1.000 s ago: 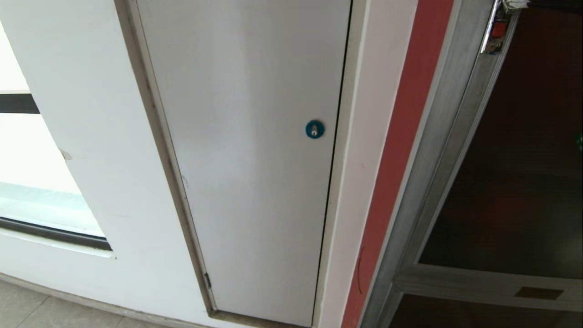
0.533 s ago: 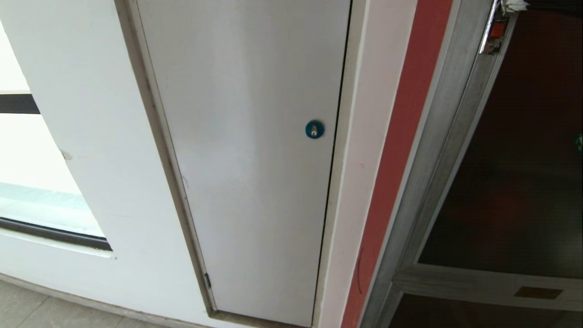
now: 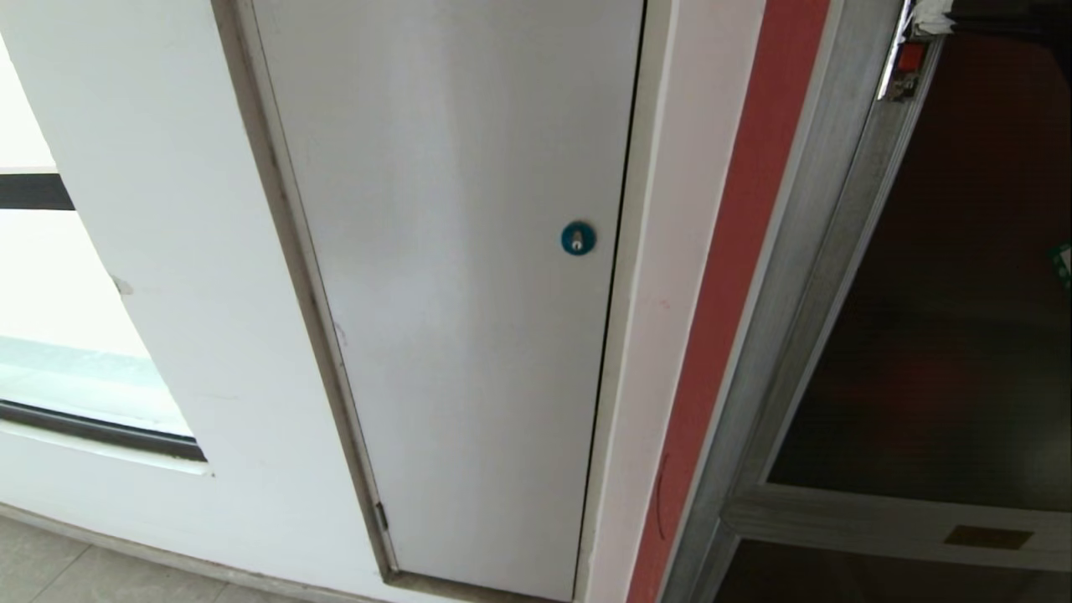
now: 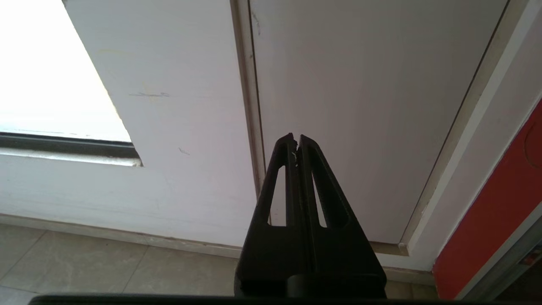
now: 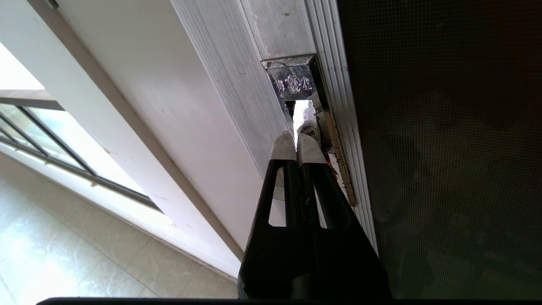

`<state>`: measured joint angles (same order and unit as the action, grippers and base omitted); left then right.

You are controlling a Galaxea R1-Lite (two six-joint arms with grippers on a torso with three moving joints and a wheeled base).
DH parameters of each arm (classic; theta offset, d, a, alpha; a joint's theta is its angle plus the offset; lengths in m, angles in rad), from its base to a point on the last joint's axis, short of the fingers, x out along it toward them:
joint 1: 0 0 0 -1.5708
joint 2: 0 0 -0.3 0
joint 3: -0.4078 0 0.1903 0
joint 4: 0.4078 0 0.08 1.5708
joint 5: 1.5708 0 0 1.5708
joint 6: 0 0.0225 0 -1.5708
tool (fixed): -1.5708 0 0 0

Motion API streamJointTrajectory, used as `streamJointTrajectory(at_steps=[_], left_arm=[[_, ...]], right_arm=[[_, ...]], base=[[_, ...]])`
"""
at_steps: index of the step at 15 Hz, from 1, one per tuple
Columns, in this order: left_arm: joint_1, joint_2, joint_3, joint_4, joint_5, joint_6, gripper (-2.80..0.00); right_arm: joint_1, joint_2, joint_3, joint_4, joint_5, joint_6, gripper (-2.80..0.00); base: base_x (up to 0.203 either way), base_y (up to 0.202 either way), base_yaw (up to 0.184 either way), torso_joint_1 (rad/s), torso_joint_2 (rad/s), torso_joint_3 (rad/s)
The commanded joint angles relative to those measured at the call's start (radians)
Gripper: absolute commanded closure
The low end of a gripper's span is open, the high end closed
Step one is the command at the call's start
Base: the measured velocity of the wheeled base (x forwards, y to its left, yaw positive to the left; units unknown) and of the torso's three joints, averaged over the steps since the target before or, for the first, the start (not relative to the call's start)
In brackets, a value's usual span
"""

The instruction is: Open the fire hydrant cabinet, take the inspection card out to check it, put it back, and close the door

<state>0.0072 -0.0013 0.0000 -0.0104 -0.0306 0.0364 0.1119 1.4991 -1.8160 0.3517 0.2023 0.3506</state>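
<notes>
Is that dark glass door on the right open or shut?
Shut, it seems: the door lies flush in its silver frame, and the closed right gripper pokes at its latch.

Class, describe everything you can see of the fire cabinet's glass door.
The door is a dark tinted glass pane in a brushed silver metal frame, standing upright at the scene's right, beside a red wall strip. A small latch with an orange-red button sits near its upper edge. The right tool, shut, points at that latch.

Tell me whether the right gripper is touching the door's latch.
Cannot tell. In the right wrist view the shut right gripper has its white-taped tips overlapping the latch on the door, but no view shows contact or a gap plainly.
</notes>
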Motion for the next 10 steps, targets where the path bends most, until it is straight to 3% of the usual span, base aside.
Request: streamJointTrajectory(at_steps=[1, 10], left_arm=[[0.000, 0.001, 0.006, 0.000, 0.000, -0.001, 0.00], [0.000, 0.001, 0.006, 0.000, 0.000, 0.000, 0.00]], right_arm=[[-0.001, 0.018, -0.002, -0.001, -0.001, 0.002, 0.00], [-0.023, 0.056, -0.013, -0.008, -0.003, 0.002, 0.00]], base=[[0.000, 0.000, 0.000, 0.000, 0.00, 0.000], [0.000, 0.000, 0.000, 0.000, 0.00, 0.000]])
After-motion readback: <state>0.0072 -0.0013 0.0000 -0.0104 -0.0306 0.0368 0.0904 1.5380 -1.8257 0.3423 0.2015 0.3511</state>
